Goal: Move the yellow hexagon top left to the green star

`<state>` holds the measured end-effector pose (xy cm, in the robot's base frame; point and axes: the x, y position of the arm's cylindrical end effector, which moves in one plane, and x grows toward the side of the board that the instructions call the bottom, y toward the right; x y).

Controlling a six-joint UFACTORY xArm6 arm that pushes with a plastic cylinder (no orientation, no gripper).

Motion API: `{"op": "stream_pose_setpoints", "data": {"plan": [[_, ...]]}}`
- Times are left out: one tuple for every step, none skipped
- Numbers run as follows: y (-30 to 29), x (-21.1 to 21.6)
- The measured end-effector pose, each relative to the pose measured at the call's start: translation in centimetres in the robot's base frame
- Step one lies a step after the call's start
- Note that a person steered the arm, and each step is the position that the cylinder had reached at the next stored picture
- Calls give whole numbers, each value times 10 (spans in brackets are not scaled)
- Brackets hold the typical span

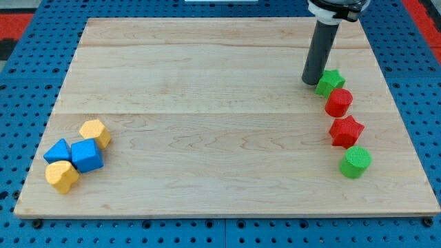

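Wooden board (pixel 207 103) w/ my tip (pixel 311 82) touching green star (pixel 330 82), no pincer, yellow hexagon (pixel 95 132) far left.

On the counter (pixel 207 89), my tip (pixel 310 83) touches the green star (pixel 331 81) from the view's left. Below that star a column runs down the view's right: red cylinder (pixel 338 102), red star (pixel 346 131), green cylinder (pixel 355 162). Well apart, at the bottom left, the yellow hexagon (pixel 94 132) sits above the blue cube (pixel 87 155), the blue triangle (pixel 57 151) to the cube's left, and the yellow heart (pixel 62 176) lowest.

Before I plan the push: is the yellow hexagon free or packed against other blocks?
Packed in: the yellow hexagon touches the blue cube in the bottom-left cluster. My tip is far off, beside the green star.
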<state>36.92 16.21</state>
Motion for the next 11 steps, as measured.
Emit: {"op": "stream_pose_setpoints", "data": {"plan": [[-14, -10], [-112, -1], [-207, 2], [-308, 16], [-397, 48], [-412, 99], [-389, 121], [-344, 123], [-287, 125], [-246, 129], [-236, 146]]}}
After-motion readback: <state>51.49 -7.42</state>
